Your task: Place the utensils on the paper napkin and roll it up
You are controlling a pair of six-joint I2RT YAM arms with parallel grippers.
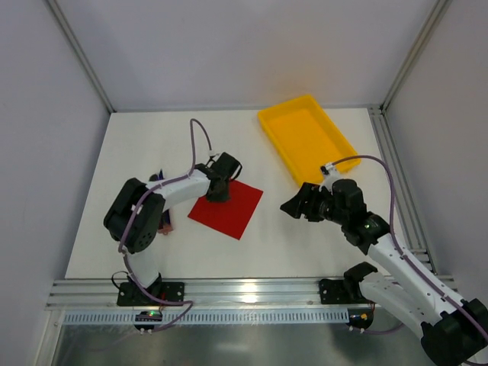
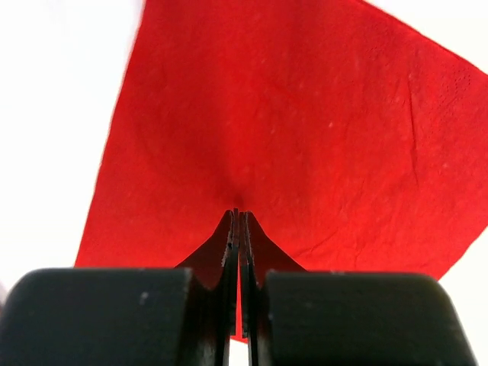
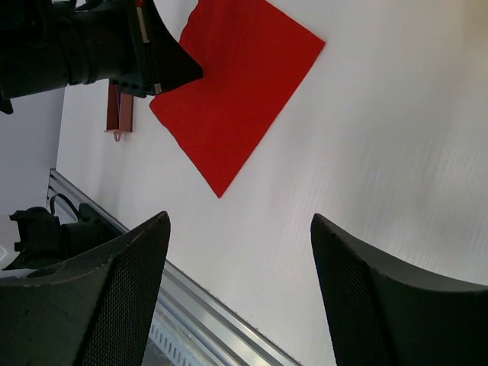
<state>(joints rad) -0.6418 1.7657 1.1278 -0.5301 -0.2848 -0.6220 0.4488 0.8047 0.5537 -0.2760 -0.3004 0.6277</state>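
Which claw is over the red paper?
The left claw, shut above the red napkin. The right claw hangs open, away from it.

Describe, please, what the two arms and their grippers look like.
The left arm and right arm have white links, black joint housings, and a thin lilac cable looped along each. The left gripper and right gripper are black; the right's fingers carry a fine mesh texture.
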